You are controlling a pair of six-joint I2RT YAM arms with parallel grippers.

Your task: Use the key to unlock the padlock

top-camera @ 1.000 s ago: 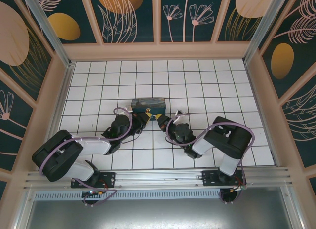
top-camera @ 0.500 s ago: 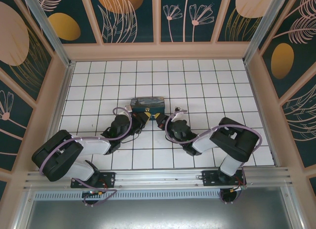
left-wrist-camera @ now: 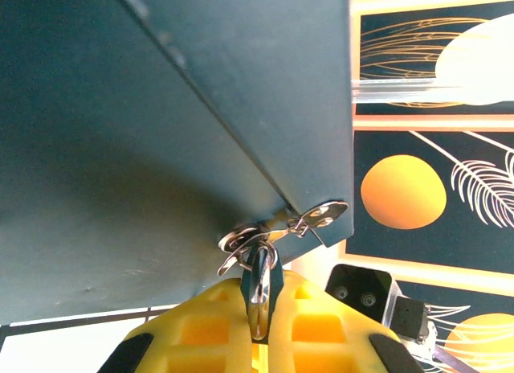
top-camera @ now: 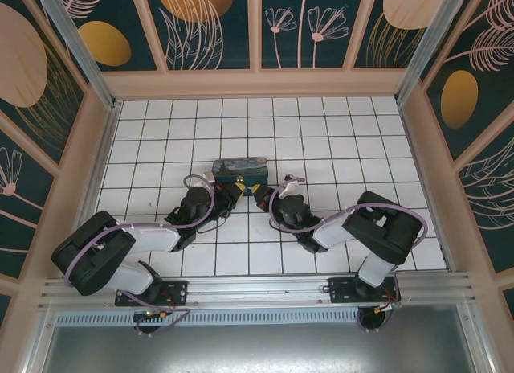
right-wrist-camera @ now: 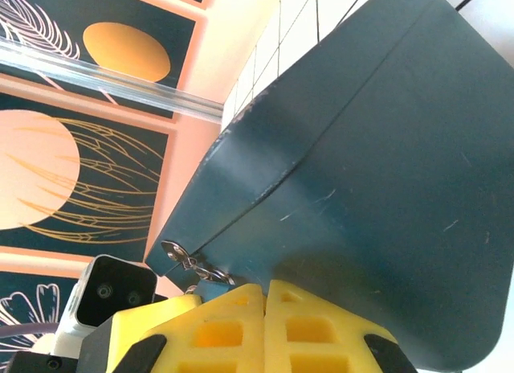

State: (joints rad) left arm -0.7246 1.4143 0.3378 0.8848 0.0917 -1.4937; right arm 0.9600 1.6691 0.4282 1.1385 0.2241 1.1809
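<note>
Left hand clamps the padlock, the box's latch at its tip; right hand sits closed; unlocking apparently not yet done.

Two arms, two hands, one painted box, one padlock, one metal latch.

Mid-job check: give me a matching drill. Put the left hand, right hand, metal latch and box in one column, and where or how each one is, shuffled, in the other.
Things:
1. left hand
2. right hand
3. metal latch
4. box

Place or state:
a. resting on the white tiles, just beyond both hands
b. shut on the padlock
c. fixed to the box, by the padlock
d. shut, close against the box's dark side

Pairs: 1-b, 2-d, 3-c, 4-a
</note>
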